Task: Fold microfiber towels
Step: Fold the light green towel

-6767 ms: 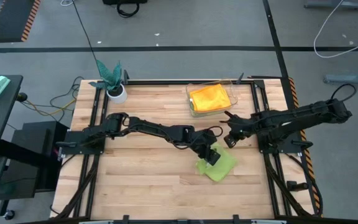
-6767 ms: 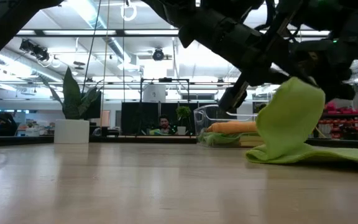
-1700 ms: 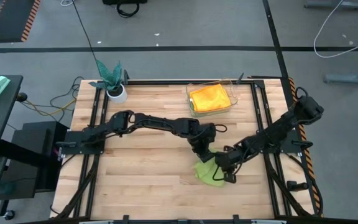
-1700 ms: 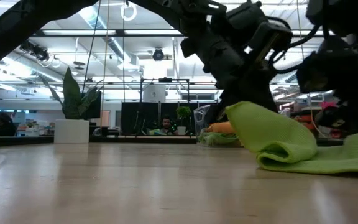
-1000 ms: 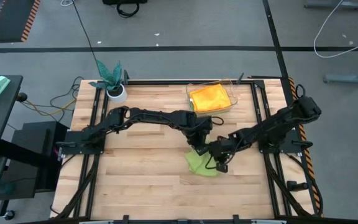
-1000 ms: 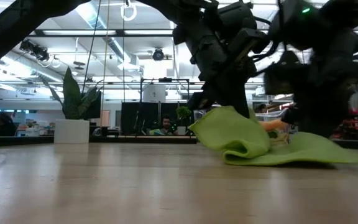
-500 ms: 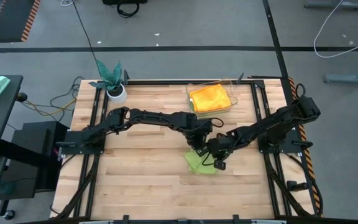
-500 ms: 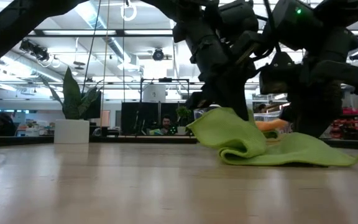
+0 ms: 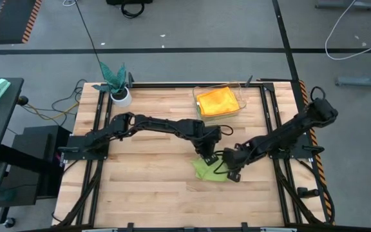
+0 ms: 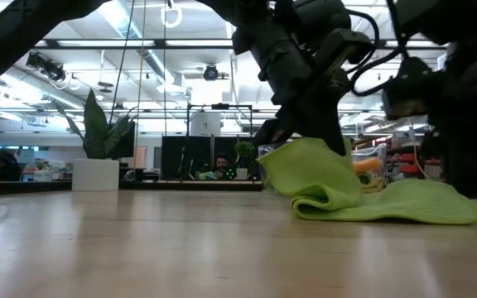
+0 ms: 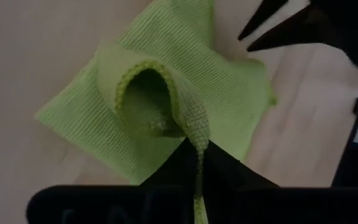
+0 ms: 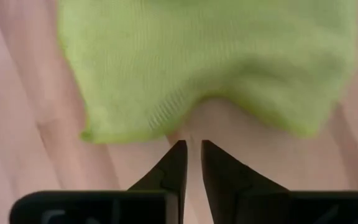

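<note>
Lime green towel [image 9: 209, 169] lies partly folded near the desk's [image 9: 147, 193] middle. Left gripper [image 9: 206, 156] pinches its raised corner between closed fingers. Right gripper [image 12: 190, 163] sits just beside the towel's edge, fingers narrowly parted, holding nothing.

The green towel [image 11: 185, 81] is soft cloth with a fine ribbed knit and a slightly fuzzy, matt face; its stitched hem shows as a coarser braided edge where one corner curls up. The table [image 9: 147, 187] is pale butcher-block wood in long glued strips, smooth with a faint satin sheen in the low view. Far on the table, the bin [image 9: 201, 113] is clear glossy plastic, and the orange-yellow towels [image 9: 216, 100] in it look like the same soft matt cloth. The left gripper [image 11: 197, 163] and right gripper [image 12: 191, 158] are dark matt plastic or metal. The plant pot [image 9: 122, 97] is smooth and white.
</note>
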Tool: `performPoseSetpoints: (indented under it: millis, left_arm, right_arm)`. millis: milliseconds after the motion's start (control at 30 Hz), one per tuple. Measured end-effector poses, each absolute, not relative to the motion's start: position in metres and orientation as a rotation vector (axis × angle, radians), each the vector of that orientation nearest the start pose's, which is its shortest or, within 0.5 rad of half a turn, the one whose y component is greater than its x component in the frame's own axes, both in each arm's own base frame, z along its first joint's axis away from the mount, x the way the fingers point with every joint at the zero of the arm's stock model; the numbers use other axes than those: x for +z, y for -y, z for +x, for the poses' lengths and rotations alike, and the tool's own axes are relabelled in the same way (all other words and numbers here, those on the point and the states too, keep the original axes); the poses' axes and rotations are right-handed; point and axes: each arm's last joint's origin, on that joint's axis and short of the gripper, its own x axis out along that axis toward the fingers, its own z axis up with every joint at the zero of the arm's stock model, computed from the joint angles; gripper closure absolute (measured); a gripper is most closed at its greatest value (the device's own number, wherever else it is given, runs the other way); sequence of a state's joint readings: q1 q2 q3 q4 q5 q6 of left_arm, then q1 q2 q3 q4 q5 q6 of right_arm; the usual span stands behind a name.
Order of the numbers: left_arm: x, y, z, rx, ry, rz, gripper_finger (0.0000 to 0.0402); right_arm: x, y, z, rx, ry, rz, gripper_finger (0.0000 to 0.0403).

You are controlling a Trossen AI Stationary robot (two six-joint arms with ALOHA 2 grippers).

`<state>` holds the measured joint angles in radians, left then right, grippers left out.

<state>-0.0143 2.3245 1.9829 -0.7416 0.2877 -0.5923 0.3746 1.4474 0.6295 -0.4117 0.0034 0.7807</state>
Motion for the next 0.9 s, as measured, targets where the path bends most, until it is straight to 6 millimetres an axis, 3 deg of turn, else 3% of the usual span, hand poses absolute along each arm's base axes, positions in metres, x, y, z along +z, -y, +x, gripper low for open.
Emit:
performPoseSetpoints:
  millis: [300, 900]
  left_arm:
    - [0.191, 0.021, 0.503, 0.000, -1.062, -0.735, 0.0376]
    - [0.201, 0.033, 0.516, -0.071, -0.924, -0.839, 0.0368]
  right_arm:
    - [0.156, -0.099, 0.190, -0.281, -1.208, 0.464, 0.0361]
    - [0.159, -0.100, 0.189, -0.350, -1.137, 0.483, 0.0376]
